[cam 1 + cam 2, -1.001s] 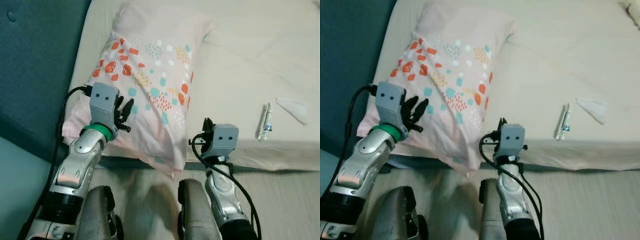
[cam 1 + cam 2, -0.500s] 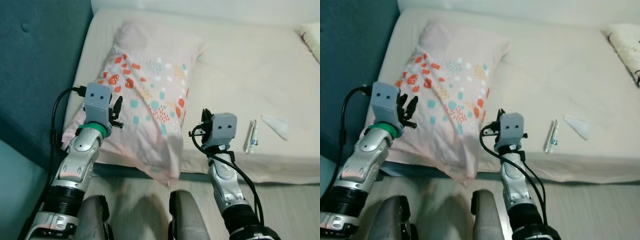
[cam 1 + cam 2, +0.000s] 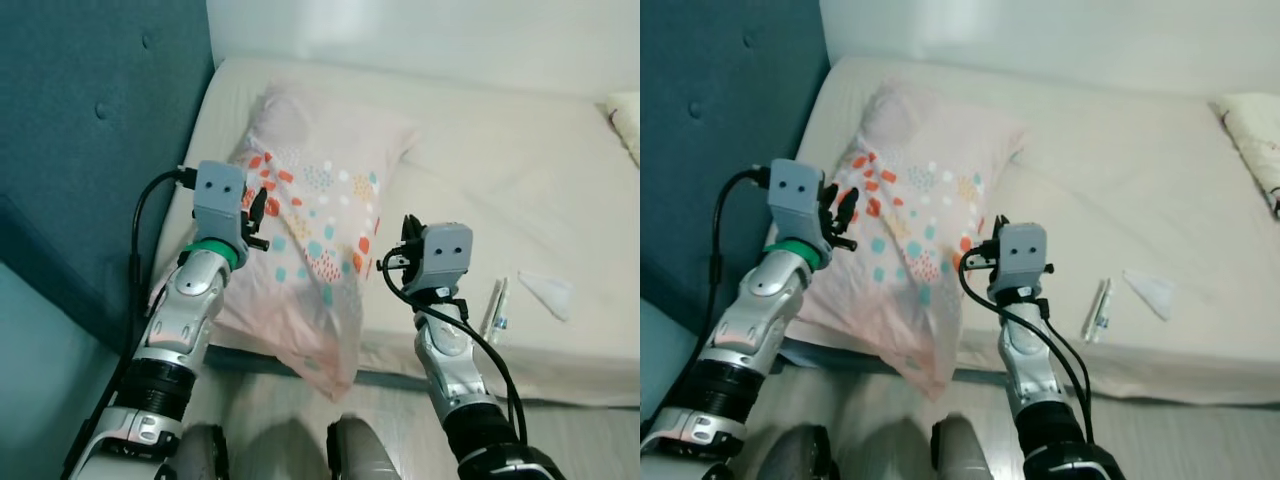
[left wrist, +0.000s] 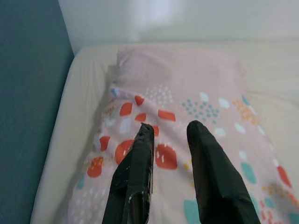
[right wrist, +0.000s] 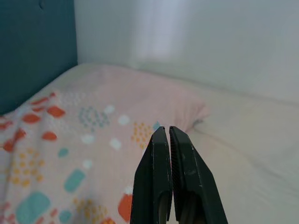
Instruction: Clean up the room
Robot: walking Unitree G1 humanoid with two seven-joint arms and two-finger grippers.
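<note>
A cream-sheeted bed point(image 3: 520, 170) stands against a white wall point(image 3: 420, 40), with a dark teal padded headboard point(image 3: 90, 150) along the side nearest the left arm. A pink pillow point(image 3: 320, 230) printed with orange, teal and white spots lies on the bed beside the headboard, its near corner hanging over the mattress edge toward the floor point(image 3: 1180, 440). Another pillow with a faint pattern point(image 3: 1252, 130) sits at the far right edge of the bed, well apart from both arms. The left gripper point(image 4: 169, 133) hovers well above the pillow, its fingers point(image 4: 140, 158) set a little apart and holding nothing; the pillow spreads out ahead of and beneath the tips, and the headboard stands close on the outer side of them. The right gripper point(image 5: 164, 133) is raised near the pillow's right edge, its fingers point(image 5: 154, 158) pressed together with nothing between them; the pillow lies ahead of and below the tips. Beyond the right gripper's outer side, on the bare sheet near the mattress edge, lie a small clear tube-like item point(image 3: 496, 308) and, just past it, a crumpled white tissue point(image 3: 546, 294), the two near each other but not touching. Nothing stands between the fingers and these items.
</note>
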